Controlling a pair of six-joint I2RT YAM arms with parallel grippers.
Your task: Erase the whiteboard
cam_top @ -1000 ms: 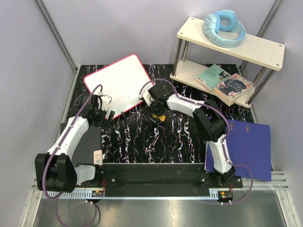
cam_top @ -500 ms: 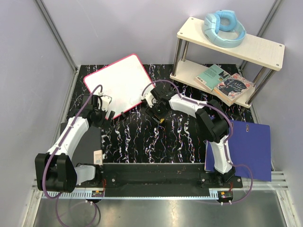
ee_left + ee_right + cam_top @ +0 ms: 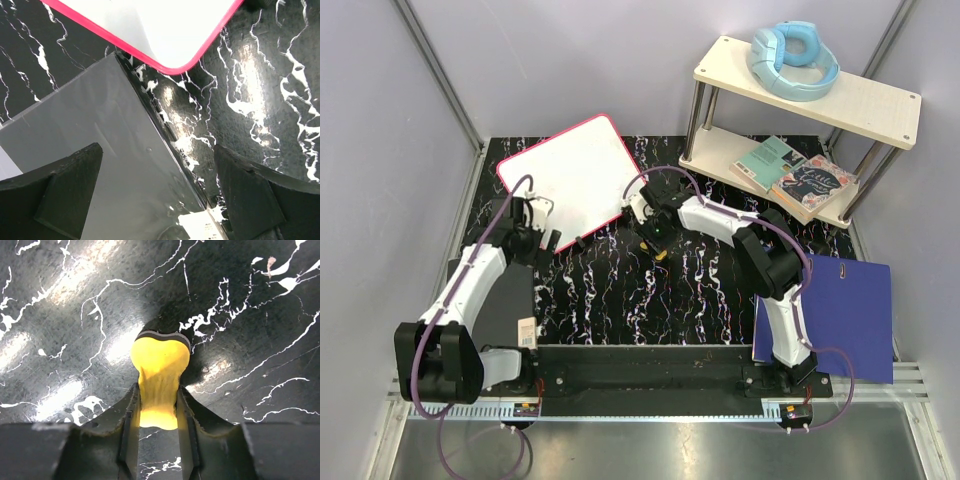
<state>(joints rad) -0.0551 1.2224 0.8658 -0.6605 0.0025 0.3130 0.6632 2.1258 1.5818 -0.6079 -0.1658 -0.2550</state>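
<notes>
Firstly, whiteboard [image 3: 570, 175]: lay flat and turned askew at the far left of the black marbled bench [image 3: 620, 300], its near corner just beside a dark flat panel [image 3: 100, 150].
Left fingers [image 3: 546, 238]: stood wide apart, holding nothing, above that corner and the panel's edge.
Right fingers [image 3: 654, 236]: were clamped on a yellow eraser [image 3: 160, 360], pinching its soft body, low at the bench near the whiteboard's right corner.
Blue folder [image 3: 845, 315]: lay at the bench's right edge.

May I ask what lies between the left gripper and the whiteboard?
Below the whiteboard, a dark flat panel and marbled tabletop, shown in the left wrist view.
</notes>
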